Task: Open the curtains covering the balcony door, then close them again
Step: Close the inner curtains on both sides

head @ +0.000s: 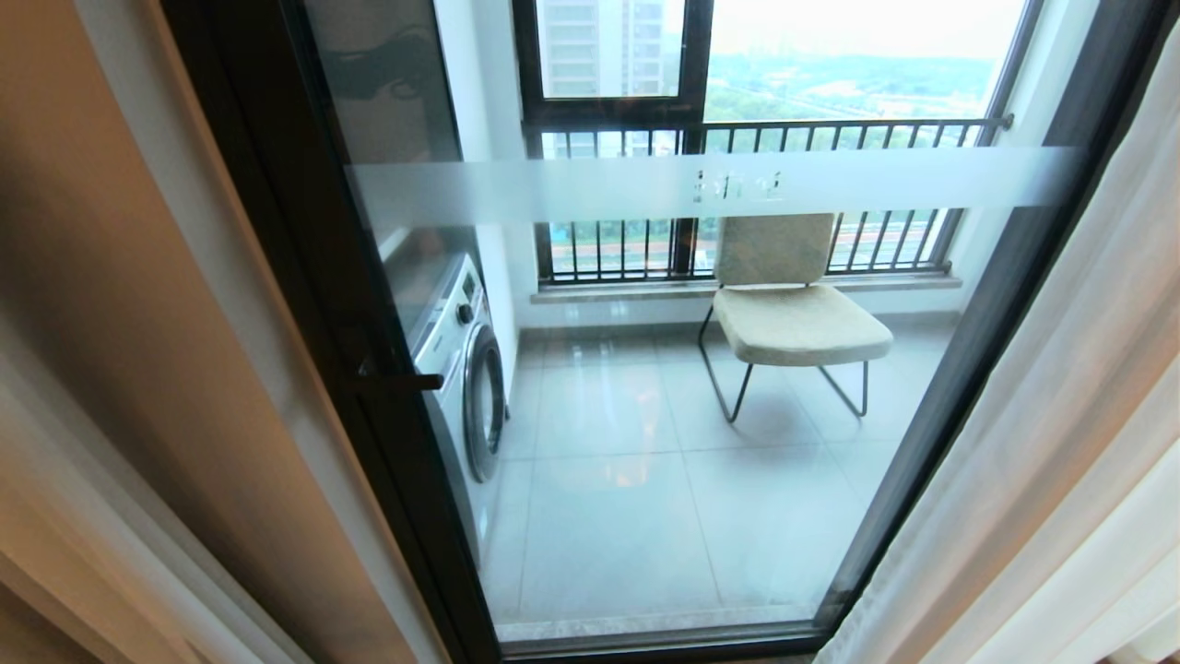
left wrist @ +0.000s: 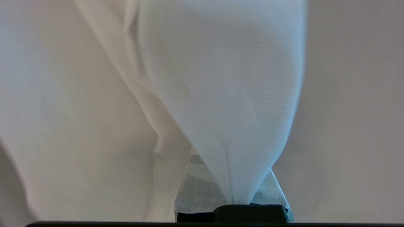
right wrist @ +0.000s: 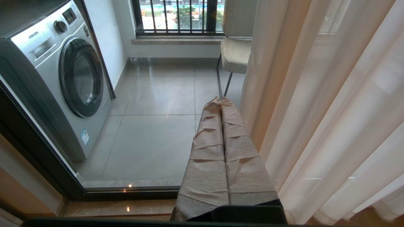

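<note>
The balcony door point(head: 304, 304) fills the head view, a glass panel in a black frame with a frosted band point(head: 645, 184). The curtains stand drawn apart: sheer white fabric point(head: 1060, 415) on the left and on the right. Neither arm shows in the head view. In the left wrist view my left gripper point(left wrist: 233, 176) is shut on a fold of sheer white curtain point(left wrist: 221, 78), which fans out from between the taped fingers point(left wrist: 195, 189). My right gripper point(right wrist: 221, 100) is shut and empty, low before the door's sill point(right wrist: 126, 192), just beside the right curtain point(right wrist: 315, 94).
Behind the glass are a washing machine point(head: 461, 369) on the left, a beige chair point(head: 793, 314) on metal legs, and a black-framed window with railing bars point(head: 784, 129). A black handle point(head: 396, 380) juts from the door frame.
</note>
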Motion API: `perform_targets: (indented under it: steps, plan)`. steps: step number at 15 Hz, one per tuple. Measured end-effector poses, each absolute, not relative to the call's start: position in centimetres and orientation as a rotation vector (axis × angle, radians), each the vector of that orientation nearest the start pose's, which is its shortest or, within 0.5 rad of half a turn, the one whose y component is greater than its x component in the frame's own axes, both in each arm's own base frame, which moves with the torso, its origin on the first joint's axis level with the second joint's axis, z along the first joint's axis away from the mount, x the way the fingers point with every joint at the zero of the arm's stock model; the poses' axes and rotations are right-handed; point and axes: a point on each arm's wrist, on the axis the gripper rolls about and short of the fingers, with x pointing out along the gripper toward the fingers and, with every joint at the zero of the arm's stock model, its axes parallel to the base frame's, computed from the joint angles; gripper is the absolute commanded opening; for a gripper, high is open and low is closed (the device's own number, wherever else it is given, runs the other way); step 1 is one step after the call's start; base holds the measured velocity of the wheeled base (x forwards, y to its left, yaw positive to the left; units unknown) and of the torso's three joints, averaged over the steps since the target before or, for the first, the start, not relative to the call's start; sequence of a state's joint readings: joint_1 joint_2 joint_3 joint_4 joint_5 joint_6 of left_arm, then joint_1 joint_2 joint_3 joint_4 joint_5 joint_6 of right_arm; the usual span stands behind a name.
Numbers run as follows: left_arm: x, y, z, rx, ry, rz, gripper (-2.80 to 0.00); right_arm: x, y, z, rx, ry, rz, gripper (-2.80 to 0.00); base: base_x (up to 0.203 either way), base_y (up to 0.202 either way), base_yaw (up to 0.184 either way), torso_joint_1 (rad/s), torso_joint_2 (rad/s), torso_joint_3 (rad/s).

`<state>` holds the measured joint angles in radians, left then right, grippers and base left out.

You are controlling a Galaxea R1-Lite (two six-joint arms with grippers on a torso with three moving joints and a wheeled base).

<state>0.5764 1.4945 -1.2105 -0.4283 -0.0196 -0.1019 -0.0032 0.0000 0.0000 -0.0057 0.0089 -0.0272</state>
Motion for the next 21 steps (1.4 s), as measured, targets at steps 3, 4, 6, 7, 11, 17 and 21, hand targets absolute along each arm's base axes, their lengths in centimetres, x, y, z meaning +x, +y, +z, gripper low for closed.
perform_targets:
  steps: [3, 4, 6, 7, 11, 17, 21]
  plan:
    - [21.8, 11.7, 34.6, -0.058, -0.185, 0.463, -2.8, -2.3, 0.0, 7.6, -0.027, -0.006, 0.006, -2.8, 0.0, 0.0, 0.0, 0.0, 0.0, 0.0]
    - [21.5, 10.7, 34.8, -0.06, -0.182, 0.435, -2.8, -2.3, 0.0, 7.6, -0.027, -0.006, 0.006, -2.8, 0.0, 0.0, 0.0, 0.0, 0.0, 0.0]
    - [20.9, 9.0, 35.1, -0.065, -0.183, 0.381, -2.8, -2.3, 0.0, 7.6, -0.027, -0.006, 0.005, -2.8, 0.0, 0.0, 0.0, 0.0, 0.0, 0.0]
    - [20.5, 8.1, 35.2, -0.066, -0.188, 0.349, -2.8, -2.3, 0.0, 7.6, -0.027, -0.006, 0.005, -2.8, 0.0, 0.0, 0.0, 0.0, 0.0, 0.0]
    - [18.9, 4.8, 35.0, -0.076, -0.198, 0.222, -2.8, -2.3, 0.0, 7.6, -0.027, -0.005, 0.006, -2.8, 0.0, 0.0, 0.0, 0.0, 0.0, 0.0]
    - [17.5, 1.8, 34.8, -0.088, -0.206, 0.076, -2.8, -2.3, 0.0, 7.6, -0.027, -0.005, 0.006, -2.8, 0.0, 0.0, 0.0, 0.0, 0.0, 0.0]
    - [17.6, 0.4, 34.7, -0.095, -0.2, -0.002, -2.8, -2.3, 0.0, 7.6, -0.027, -0.005, 0.006, -2.8, 0.0, 0.0, 0.0, 0.0, 0.0, 0.0]
